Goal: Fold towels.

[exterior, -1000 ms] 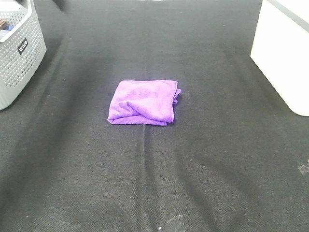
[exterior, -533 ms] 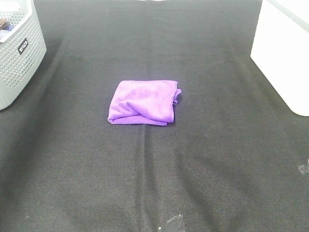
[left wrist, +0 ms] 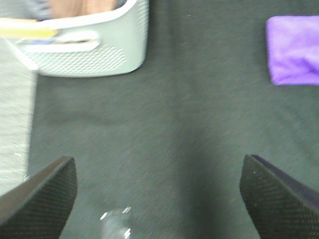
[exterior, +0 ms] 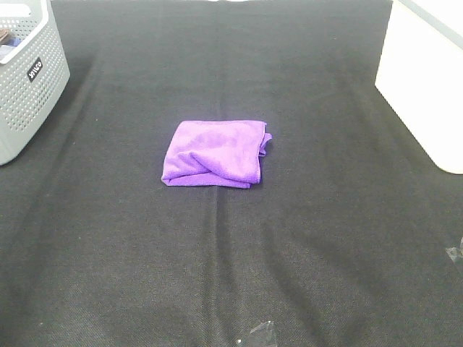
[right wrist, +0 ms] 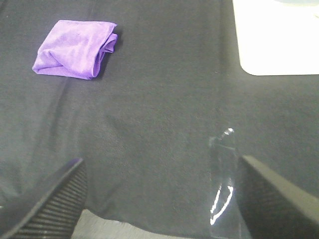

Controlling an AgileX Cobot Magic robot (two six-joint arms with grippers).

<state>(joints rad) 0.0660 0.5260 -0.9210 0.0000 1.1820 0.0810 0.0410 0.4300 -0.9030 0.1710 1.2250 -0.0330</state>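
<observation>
At the bench's near edge, a strip of clear tape (exterior: pixel 259 334) is glinting at about six o'clock in the high view, and another scrap (exterior: pixel 455 253) is showing at four o'clock by the right border. Both arms are sitting outside that view. The left pincer (left wrist: pixel 159 199) is hanging wide apart over bare black bench (exterior: pixel 217 260), gripping nothing; the right pincer (right wrist: pixel 164 199) is likewise gaping apart and empty, with tape (right wrist: pixel 223 184) lying between its fingers. The towel (exterior: pixel 214 152) is lying folded into a rumpled bundle near the bench's centre, its loose layers bulging toward three o'clock, well apart from both pincers. Nothing is lying between them and it. Farther back, a grey perforated basket (exterior: pixel 29 79) is standing at ten o'clock and a white bin (exterior: pixel 423 79) at two o'clock.
</observation>
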